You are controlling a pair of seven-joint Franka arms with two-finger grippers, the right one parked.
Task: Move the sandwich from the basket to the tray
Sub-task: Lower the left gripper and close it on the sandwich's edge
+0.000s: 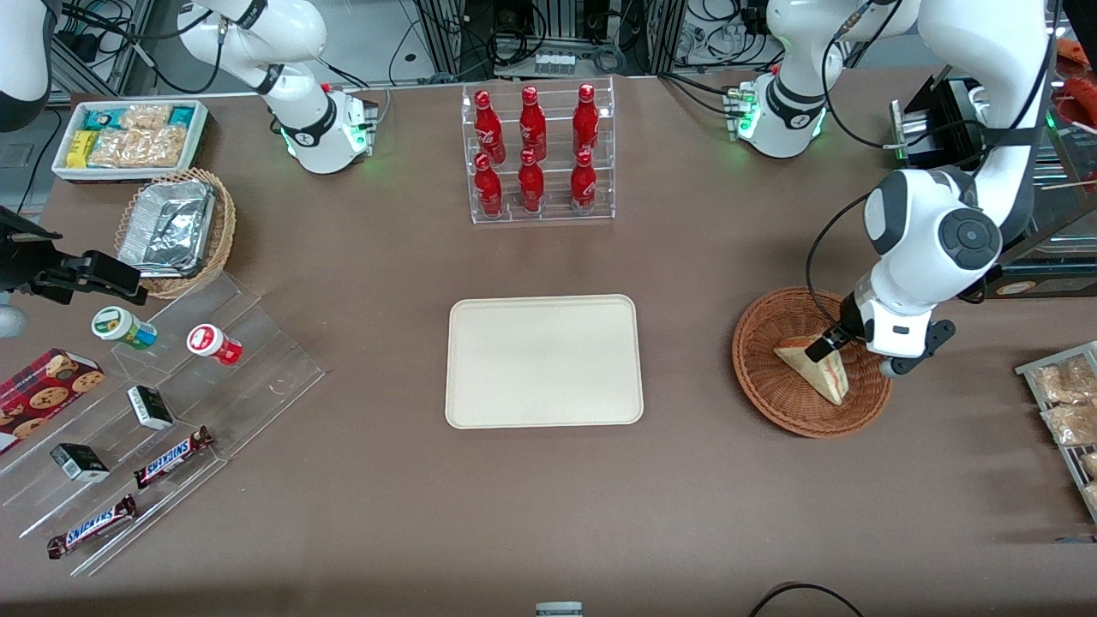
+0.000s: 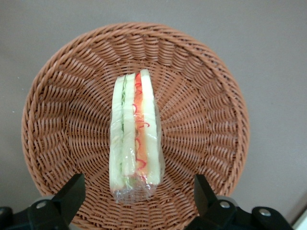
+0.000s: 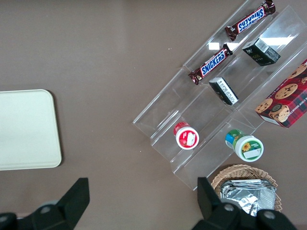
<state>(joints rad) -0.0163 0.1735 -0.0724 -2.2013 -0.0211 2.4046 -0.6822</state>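
One brown table (image 1: 686,514) carried everything, and at its middle lay the cream tray (image 1: 543,361), flat and bare. Farther from the front camera than the tray stood a clear rack of red bottles (image 1: 537,154). Toward the working arm's end of the table sat the reddish-brown wicker basket (image 1: 758,377), well apart from the tray. And there was the sandwich (image 1: 818,370), lying in the basket on its side; the wrist view showed it wrapped in clear film, its (image 2: 134,139) red and green filling layers facing up against the weave (image 2: 206,120). Right above it hung the gripper (image 1: 827,343), down over the basket with its fingers (image 2: 72,189) spread wide to either side of the sandwich, touching nothing — released, no grasp made!
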